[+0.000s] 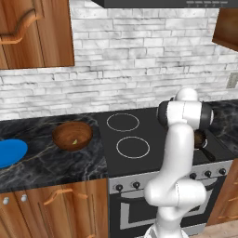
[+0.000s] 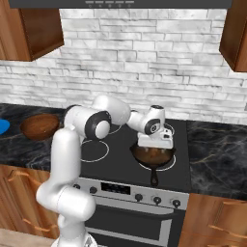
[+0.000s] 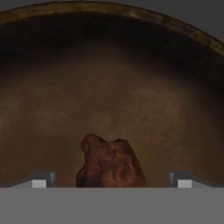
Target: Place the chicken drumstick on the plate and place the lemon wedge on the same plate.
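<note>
Your arm [image 2: 72,159] rises from the base, bends at the elbow and reaches forward, wrist turned straight down. Your gripper [image 3: 111,179] hangs low with its fingers [image 3: 41,179] spread wide, holding nothing.

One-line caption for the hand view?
Open gripper poised over the chicken drumstick lying in the pan.

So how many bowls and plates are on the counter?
2: a wooden bowl left of the stove, holding the lemon wedge, and the blue plate farther left at the picture's edge. More may sit beyond it.
</note>
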